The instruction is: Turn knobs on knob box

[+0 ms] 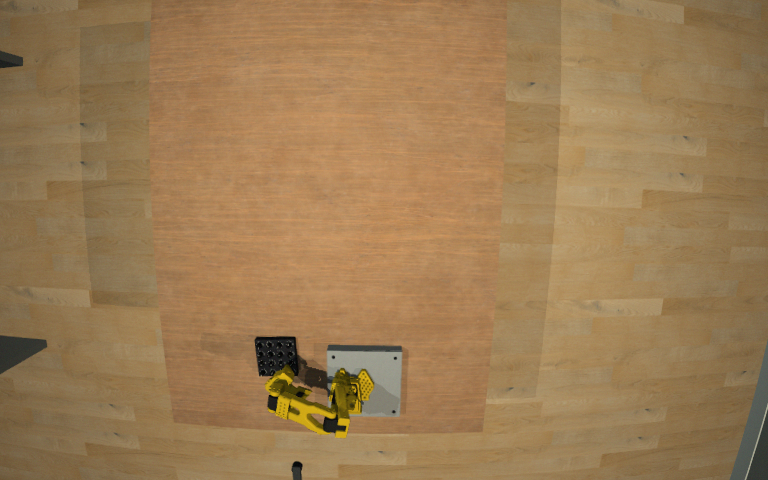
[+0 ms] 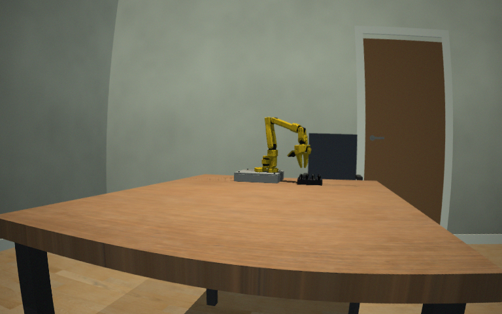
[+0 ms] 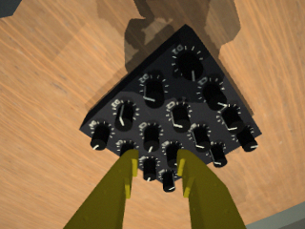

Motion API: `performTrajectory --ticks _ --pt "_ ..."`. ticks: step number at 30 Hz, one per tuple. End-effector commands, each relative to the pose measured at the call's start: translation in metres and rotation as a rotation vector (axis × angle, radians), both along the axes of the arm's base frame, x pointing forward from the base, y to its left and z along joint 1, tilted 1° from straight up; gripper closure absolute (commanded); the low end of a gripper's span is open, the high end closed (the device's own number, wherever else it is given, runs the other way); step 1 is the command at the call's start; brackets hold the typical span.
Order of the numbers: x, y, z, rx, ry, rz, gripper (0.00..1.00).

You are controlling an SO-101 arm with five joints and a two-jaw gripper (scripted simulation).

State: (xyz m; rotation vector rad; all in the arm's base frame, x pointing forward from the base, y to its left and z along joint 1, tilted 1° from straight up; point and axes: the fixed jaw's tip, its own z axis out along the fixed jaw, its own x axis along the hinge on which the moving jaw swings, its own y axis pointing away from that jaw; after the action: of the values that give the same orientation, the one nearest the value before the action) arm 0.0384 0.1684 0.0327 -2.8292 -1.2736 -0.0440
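Black knob box (image 3: 171, 114) on the wooden tabletop (image 1: 328, 169) just beside the grey base plate (image 1: 390, 362), yellow arm (image 2: 275, 127) bent over the box's near edge, gripper (image 3: 156, 167) above it, fingers narrow, holding nothing, clear of the knobs.

Yellow arm (image 2: 274, 133) bent over, pincer (image 2: 302, 159) pointing down, nearly closed, empty

A slim yellow arm (image 2: 282, 123) with black joint blocks, perforated yellow base cover, and tapered olive-yellow jaws.
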Motion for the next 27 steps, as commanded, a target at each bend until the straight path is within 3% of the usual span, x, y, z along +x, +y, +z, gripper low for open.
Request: performTrajectory --ticks 1,18,27 --pt "0.0 -0.007 -0.005 -0.044 0.009 0.018 0.9" --pt "0.0 -0.005 -0.005 -0.044 0.009 0.035 0.9" --pt "0.007 0.028 0.001 -0.044 0.009 0.035 0.9"
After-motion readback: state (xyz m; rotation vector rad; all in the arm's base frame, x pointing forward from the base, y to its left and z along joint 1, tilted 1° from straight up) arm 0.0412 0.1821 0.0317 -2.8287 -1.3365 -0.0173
